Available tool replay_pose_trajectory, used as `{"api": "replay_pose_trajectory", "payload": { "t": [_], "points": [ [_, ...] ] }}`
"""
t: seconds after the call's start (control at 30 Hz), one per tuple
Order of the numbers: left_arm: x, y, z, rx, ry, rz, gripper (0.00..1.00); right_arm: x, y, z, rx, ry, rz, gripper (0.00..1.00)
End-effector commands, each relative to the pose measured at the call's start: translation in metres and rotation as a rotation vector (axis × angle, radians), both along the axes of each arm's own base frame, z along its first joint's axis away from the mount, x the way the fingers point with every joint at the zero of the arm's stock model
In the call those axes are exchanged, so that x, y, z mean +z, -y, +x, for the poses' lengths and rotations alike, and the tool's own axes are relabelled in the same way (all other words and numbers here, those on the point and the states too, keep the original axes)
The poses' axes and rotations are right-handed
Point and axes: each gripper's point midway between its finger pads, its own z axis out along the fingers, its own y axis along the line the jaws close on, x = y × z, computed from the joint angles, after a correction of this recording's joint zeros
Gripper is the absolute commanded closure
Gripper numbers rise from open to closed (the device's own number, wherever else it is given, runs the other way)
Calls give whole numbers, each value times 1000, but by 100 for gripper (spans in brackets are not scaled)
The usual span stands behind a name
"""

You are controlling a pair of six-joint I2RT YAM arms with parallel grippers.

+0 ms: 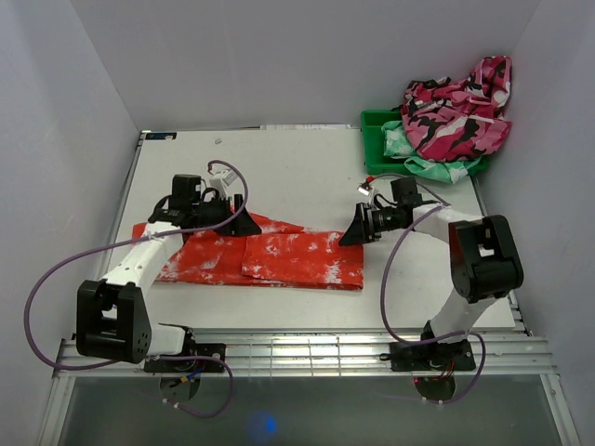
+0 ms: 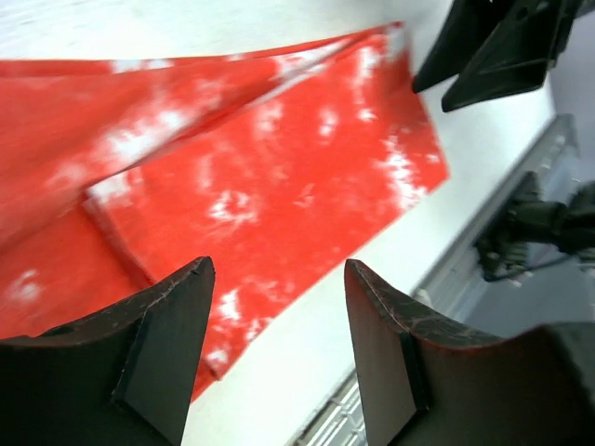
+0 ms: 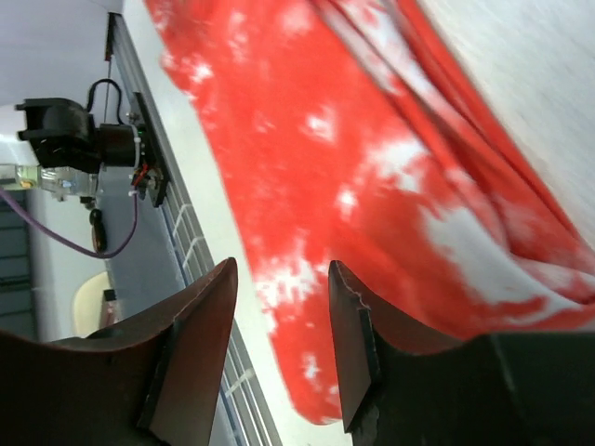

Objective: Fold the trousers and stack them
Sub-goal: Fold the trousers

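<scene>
Table point(image 1: 307, 167) | trousers point(image 1: 279, 260) flat | overhead alone shows green bin point(image 1: 375, 128) | wrist views: left jaws, right jaws apart, empty

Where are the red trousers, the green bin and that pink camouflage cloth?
trousers point(image 1: 297, 260), top view, folded middle
green bin point(image 1: 375, 132), top view, left wall
pink camouflage cloth point(image 1: 456, 116), top view, heap's middle

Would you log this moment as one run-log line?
trousers partly folded on table | left pincer open above | right pincer open at edge
</scene>
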Motion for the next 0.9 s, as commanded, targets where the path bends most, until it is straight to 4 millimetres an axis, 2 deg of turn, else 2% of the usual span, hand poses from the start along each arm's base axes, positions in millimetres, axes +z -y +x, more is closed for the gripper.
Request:
{"api": "replay_pose_trajectory", "payload": {
  "t": [0.0,0.07,0.1,0.17,0.27,0.33,0.47,0.57,0.63,0.73,0.77,0.83,0.87],
  "points": [
    [2,27,-31,-105,-129,-191,33,45,-9,-12,68,114,77,50],
    [-3,36,-40,-132,-172,-236,36,40,-14,-33,107,59,85,49],
    [-17,37,-47,-130,-234,-247,39,35,-15,-41,123,33,90,49],
    [-29,39,-52,-120,-305,-266,44,18,-18,-65,166,-42,98,50],
    [-55,37,-59,-106,-395,-249,49,3,-21,-80,192,-89,100,50],
    [-77,35,-58,-74,-457,-220,50,-9,-21,-79,191,-101,75,50],
    [-111,30,-54,-21,-564,-163,51,-55,-15,-79,190,-224,-15,51],
    [-125,25,-44,8,-595,-122,51,-69,-12,-75,175,-246,-61,51],
    [-127,21,-38,20,-582,-108,51,-71,-9,-68,154,-226,-96,51],
    [-117,20,-28,-1,-511,-99,45,-63,0,-55,111,-170,-122,50],
    [-109,21,-26,-19,-487,-108,42,-55,6,-49,91,-147,-122,50],
    [-78,24,-15,-80,-351,-123,33,-39,11,-46,86,-124,-89,49],
    [-64,25,-18,-109,-324,-135,29,-21,15,-41,72,-93,-71,47]
  ]
}}
